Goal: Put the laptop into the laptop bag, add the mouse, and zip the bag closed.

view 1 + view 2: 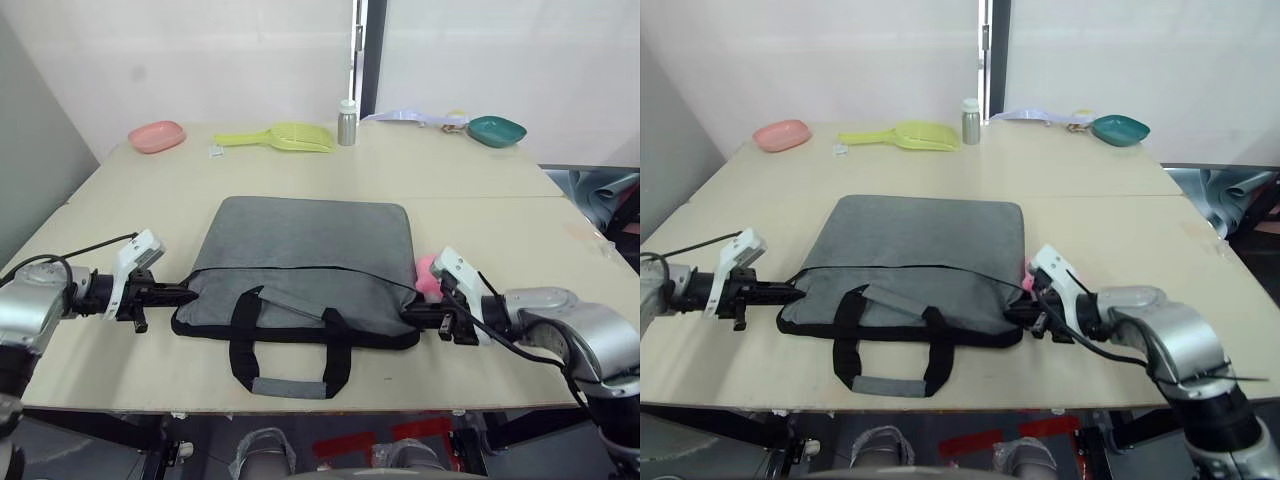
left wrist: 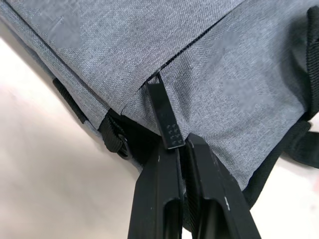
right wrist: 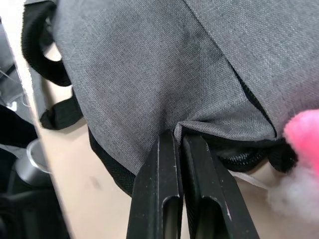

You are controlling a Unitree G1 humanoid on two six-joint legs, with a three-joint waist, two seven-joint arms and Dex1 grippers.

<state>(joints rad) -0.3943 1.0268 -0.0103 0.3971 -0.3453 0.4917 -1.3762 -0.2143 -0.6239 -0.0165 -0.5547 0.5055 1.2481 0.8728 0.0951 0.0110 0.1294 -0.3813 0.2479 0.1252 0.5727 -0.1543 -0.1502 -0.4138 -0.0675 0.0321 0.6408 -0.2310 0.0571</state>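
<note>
The laptop bag lies flat on the surface, stretched between our two claws, its black handles falling toward our near edge. We can read no brand, label or writing on it; the only mark is a small grid of raised dots on the black zipper pull.

Our left claw meets the bag's left end. In its wrist view the fingers sit pressed together, with the zipper pull's lower end touching their tips; whether the pull is actually pinched between them we cannot tell. Beyond the pull, the zipper seam runs away across the grey fabric.

Our right claw is closed on a fold of grey fabric at the bag's right end, the cloth puckering right at the fingertips. Just beside this claw, a pink plush thing peeks out, mostly hidden by the arm.

Well beyond both claws, along the far edge, stand a pink dish, a yellow-green scoop, a small metal bottle and a teal dish. Any label on the bottle is too small to read.
</note>
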